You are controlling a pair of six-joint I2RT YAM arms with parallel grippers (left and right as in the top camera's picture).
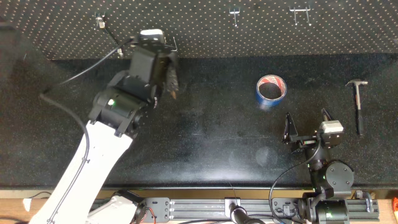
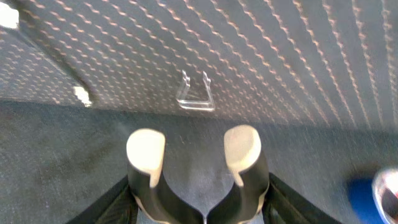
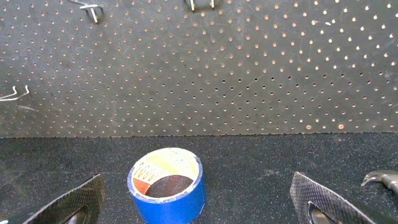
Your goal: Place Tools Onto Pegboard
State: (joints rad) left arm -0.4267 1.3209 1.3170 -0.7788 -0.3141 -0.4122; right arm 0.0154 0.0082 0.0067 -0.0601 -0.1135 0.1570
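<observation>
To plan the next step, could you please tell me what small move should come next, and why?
Probably ease the left tool forward to the pegboard hook: it holds black-handled pliers, the hook lies straight ahead of it, and the right tool is empty by the blue tape roll.

hammer [image 3: 380, 179] cut by edge, tape roll [image 2: 365, 198] clear

The top view looks straight down on the table [image 1: 205, 143] — pegboard [image 1: 249, 31] along its upper edge. Both wrist views face that pegboard — left close, right farther back; all three share it.
</observation>
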